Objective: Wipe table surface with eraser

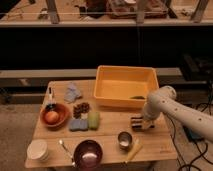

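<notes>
The table surface [107, 131] is a light wooden planked top that fills the middle of the camera view. The eraser [136, 123], a small striped block, lies on the table's right part, just in front of the yellow tub. My gripper [143, 120], at the end of the white arm [175, 109] that reaches in from the right, is shut on the eraser and presses it down on the wood.
A yellow tub [126, 86] stands at the back right. A metal cup [124, 139] and a yellow stick [133, 150] lie just in front of the eraser. Blue [78, 125] and green [93, 120] sponges, an orange bowl [55, 115], a purple bowl [88, 152] and a white bowl [38, 148] stand to the left.
</notes>
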Controlling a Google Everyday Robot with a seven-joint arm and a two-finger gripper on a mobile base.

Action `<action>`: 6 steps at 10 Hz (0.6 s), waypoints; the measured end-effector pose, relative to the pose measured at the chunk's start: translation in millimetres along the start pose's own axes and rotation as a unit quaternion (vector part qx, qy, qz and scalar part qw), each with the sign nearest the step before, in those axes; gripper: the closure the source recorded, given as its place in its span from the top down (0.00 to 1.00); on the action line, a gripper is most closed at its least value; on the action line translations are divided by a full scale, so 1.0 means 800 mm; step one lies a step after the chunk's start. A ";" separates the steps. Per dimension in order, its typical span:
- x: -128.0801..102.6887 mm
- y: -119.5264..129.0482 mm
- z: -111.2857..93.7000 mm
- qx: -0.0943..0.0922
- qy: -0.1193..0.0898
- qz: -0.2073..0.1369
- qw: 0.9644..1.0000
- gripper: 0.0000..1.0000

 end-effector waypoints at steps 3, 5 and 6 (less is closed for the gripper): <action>0.013 0.025 -0.001 -0.006 0.005 0.002 1.000 0.06; 0.058 0.041 -0.007 -0.008 0.016 0.016 1.000 0.06; 0.077 0.045 -0.009 -0.009 0.022 0.024 0.999 0.06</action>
